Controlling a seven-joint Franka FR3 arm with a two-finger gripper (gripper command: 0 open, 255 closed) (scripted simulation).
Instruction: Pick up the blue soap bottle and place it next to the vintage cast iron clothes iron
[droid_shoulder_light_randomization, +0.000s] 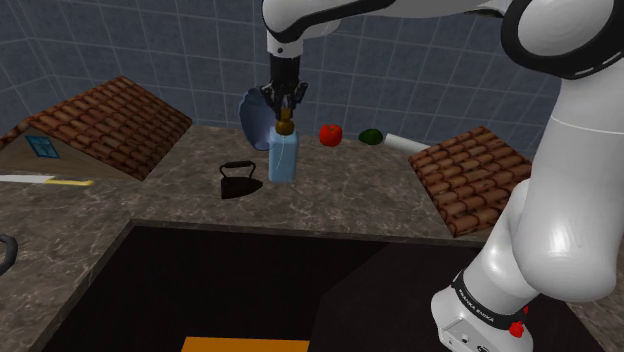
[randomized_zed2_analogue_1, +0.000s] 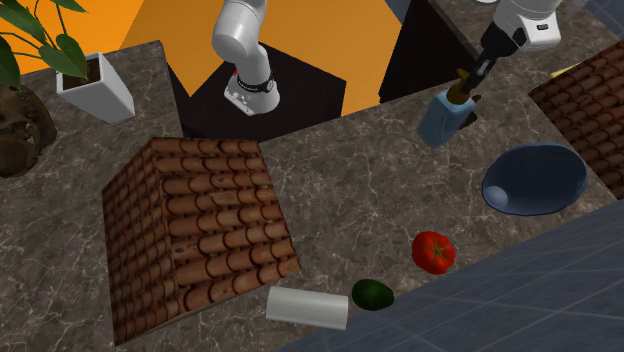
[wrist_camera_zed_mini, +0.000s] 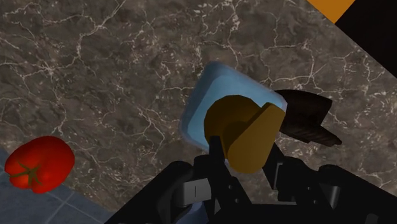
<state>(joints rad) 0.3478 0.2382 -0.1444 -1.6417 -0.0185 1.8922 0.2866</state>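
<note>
A light blue soap bottle (droid_shoulder_light_randomization: 283, 160) with a brown pump top (wrist_camera_zed_mini: 245, 133) stands upright at the counter's surface. I cannot tell whether its base touches the stone. My black gripper (droid_shoulder_light_randomization: 284, 106) comes down from above and is shut on the pump top. The small black clothes iron (droid_shoulder_light_randomization: 240, 178) sits on the counter just beside the bottle, on the shoulder view's left. In the wrist view the iron (wrist_camera_zed_mini: 305, 118) lies right behind the bottle (wrist_camera_zed_mini: 210, 95), and my gripper (wrist_camera_zed_mini: 245, 156) clasps the cap. The second exterior view has the bottle (randomized_zed2_analogue_1: 440, 118) hanging under my gripper (randomized_zed2_analogue_1: 466, 85).
A blue bowl (droid_shoulder_light_randomization: 255, 115) stands behind the bottle. Nearby lie a red tomato (droid_shoulder_light_randomization: 330, 135), a dark green fruit (droid_shoulder_light_randomization: 371, 136) and a white cylinder (droid_shoulder_light_randomization: 405, 143). Two brick-tiled blocks (droid_shoulder_light_randomization: 110, 120) (droid_shoulder_light_randomization: 470, 178) flank the counter. A dark recess (droid_shoulder_light_randomization: 250, 290) opens in front.
</note>
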